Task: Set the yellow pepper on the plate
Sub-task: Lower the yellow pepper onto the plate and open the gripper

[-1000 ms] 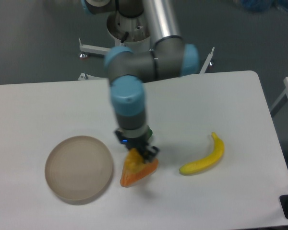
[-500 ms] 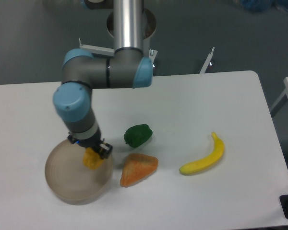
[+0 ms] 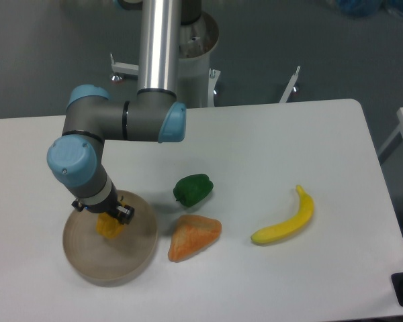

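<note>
A white table fills the view, with the robot arm reaching down from twelve o'clock toward the lower left. At eight o'clock on the table sits the round tan plate, the widest item there. Toward four o'clock lies a curved banana, well apart from the plate. An orange wedge rests just beside the plate's three o'clock edge, and a green pepper sits near it, at the wedge's twelve o'clock.

The gripper hangs over the plate's upper half, pinching the yellow pepper between its fingers. The pepper is over the plate's surface, a little toward eleven o'clock of its centre; whether its underside touches the plate cannot be told from this view.

The step in hand appears to be the set-down: carriage is done and the pepper is within the rim. The next move likely calls for a short descent if any gap remains, then spreading the fingers and lifting straight up, so the lumpy pepper is not dragged or tipped toward the low rim.
</note>
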Tool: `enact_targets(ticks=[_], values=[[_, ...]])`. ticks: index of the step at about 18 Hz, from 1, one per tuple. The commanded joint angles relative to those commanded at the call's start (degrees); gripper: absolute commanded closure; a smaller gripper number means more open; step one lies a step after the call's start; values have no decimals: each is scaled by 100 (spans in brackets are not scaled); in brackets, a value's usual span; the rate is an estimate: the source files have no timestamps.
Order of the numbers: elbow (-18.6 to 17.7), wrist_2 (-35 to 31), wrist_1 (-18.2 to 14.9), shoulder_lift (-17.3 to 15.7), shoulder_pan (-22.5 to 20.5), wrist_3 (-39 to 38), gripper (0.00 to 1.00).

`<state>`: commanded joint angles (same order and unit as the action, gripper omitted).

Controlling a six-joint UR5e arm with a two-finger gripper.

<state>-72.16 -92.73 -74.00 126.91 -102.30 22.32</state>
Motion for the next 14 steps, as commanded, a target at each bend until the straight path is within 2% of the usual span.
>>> enact_targets(ticks=[6, 8, 10, 11, 12, 14], values=[[27, -9, 0, 53, 0, 9, 41], [27, -17, 9, 53, 9, 9, 31], [26, -26, 9, 62, 0, 26, 27], [18, -35, 9, 62, 0, 26, 20], [26, -52, 9, 62, 0, 44, 7], [61, -35, 9, 44, 9, 44, 0]])
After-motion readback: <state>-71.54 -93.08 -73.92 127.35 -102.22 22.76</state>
